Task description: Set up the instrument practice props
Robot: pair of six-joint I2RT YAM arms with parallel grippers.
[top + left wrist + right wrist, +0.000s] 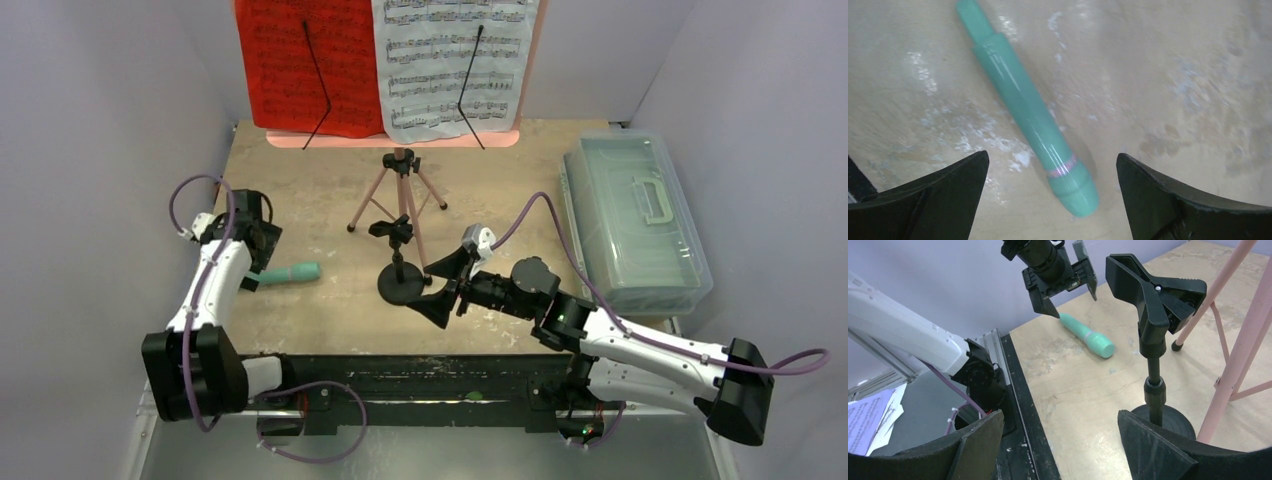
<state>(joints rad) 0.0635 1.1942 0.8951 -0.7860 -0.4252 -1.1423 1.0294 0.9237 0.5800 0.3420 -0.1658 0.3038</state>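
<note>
While pages [385, 65] sit on the pink stand [400, 195] at the far edge, your teal tube [1030, 112] lies unplaced by the left edge; left claw [1052, 157] and right claw [1059, 415] open, empty.

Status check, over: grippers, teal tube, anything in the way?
Left gripper open above teal tube, tube flat on table, ungripped. Right gripper open, empty, by black stand. Nothing blocking.

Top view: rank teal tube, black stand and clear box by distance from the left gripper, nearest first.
1. teal tube: left side of the table, right below the open left gripper.
2. small black stand: centre of the table.
3. clear box: far right edge.
</note>
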